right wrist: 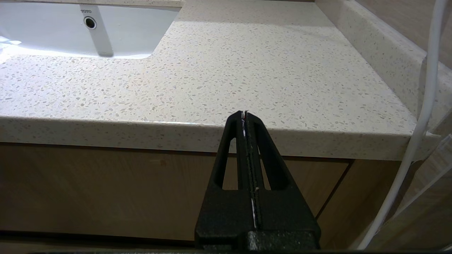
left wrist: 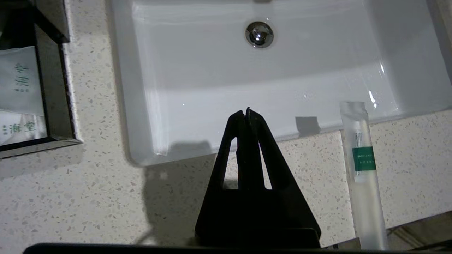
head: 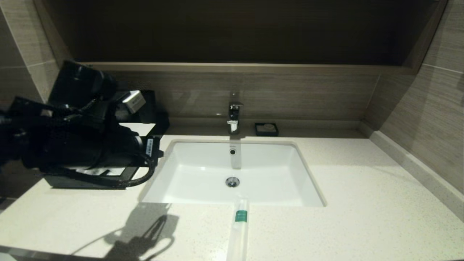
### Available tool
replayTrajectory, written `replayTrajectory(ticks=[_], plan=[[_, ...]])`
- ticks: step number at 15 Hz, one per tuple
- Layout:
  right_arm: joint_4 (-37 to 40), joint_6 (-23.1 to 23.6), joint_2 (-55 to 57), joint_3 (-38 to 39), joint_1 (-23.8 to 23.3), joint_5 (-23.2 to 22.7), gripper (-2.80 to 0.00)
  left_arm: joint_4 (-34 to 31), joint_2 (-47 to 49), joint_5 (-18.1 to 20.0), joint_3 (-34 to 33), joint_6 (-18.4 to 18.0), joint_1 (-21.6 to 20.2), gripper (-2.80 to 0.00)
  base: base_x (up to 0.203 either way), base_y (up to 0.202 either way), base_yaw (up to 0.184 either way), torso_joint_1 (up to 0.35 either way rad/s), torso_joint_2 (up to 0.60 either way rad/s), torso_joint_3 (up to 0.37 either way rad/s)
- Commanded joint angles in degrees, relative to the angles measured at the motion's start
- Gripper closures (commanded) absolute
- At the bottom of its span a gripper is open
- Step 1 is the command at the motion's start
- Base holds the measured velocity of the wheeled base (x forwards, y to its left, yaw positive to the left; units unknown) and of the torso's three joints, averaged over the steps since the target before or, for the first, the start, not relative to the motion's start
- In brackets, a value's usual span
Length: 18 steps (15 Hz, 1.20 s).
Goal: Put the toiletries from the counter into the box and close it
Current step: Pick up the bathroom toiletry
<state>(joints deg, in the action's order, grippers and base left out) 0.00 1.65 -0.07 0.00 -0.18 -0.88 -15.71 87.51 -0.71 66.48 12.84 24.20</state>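
Observation:
One long translucent sachet (head: 239, 232) with a green label lies on the counter (head: 362, 203) in front of the sink (head: 195, 188), its tip over the basin edge. It also shows in the left wrist view (left wrist: 364, 197). My left arm (head: 83, 141) hangs over the black box (head: 72, 183) at the left and hides most of it. My left gripper (left wrist: 247, 112) is shut and empty above the sink's front left corner, well left of the sachet. The box's open drawer (left wrist: 53, 91) holds white sachets (left wrist: 19, 81). My right gripper (right wrist: 244, 113) is shut, parked below the counter's front edge.
A chrome faucet (head: 233, 116) stands behind the sink. A small black square soap dish (head: 266, 129) sits to its right. The tiled wall and a raised stone kerb (head: 417, 166) bound the counter on the right. A white cable (right wrist: 420, 116) hangs by the right gripper.

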Motion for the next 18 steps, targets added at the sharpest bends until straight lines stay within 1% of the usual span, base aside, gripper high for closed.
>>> replayTrajectory(ticks=[1, 4, 7, 9, 10, 11, 15, 17, 18], plan=[[0.0, 0.0, 0.0, 0.1, 0.0, 0.0, 0.00, -3.0, 4.7, -0.3, 3.4, 0.3, 2.2, 0.00, 0.000, 0.000, 0.000, 0.000, 0.00, 0.000], [0.0, 0.0, 0.0, 0.1, 0.0, 0.0, 0.00, -3.3, 6.8, -0.5, 3.9, 0.5, 4.1, 0.00, 0.000, 0.000, 0.000, 0.000, 0.00, 0.000], [0.0, 0.0, 0.1, 0.1, 0.0, 0.0, 0.00, -3.5, 7.0, -0.5, 3.7, 2.7, 7.1, 0.00, 0.000, 0.000, 0.000, 0.000, 0.00, 0.000], [0.0, 0.0, 0.1, 0.1, 0.0, 0.0, 0.00, -3.7, 6.8, -0.6, 3.4, 3.2, 9.4, 0.00, 0.000, 0.000, 0.000, 0.000, 0.00, 0.000], [0.1, 0.0, 0.1, 0.1, 0.0, 0.0, 0.00, -3.7, 6.4, -0.6, 3.4, 3.2, 10.5, -2.80, 0.000, 0.000, 0.000, 0.000, 0.00, 0.000], [0.0, 0.0, 0.0, 0.1, 0.0, 0.0, 0.00, -4.0, 6.2, -0.6, 3.5, 3.2, 11.4, -2.80, 0.000, 0.000, 0.000, 0.000, 0.00, 0.000], [0.1, 0.0, 0.1, 0.1, 0.0, 0.0, 0.00, -8.8, 6.5, -1.0, 4.1, 3.2, 16.2, -2.80, 0.000, 0.000, 0.000, 0.000, 0.00, 0.000], [0.0, 0.0, 0.0, 0.1, 0.0, 0.0, 0.00, -9.0, 7.2, -2.5, 4.1, 3.9, 17.5, -2.80, 0.000, 0.000, 0.000, 0.000, 0.00, 0.000], [0.0, 0.0, 0.1, 0.1, 0.0, 0.0, 0.00, -9.0, 7.6, -2.5, 4.2, 4.2, 18.1, -2.80, 0.000, 0.000, 0.000, 0.000, 0.00, 0.000]])
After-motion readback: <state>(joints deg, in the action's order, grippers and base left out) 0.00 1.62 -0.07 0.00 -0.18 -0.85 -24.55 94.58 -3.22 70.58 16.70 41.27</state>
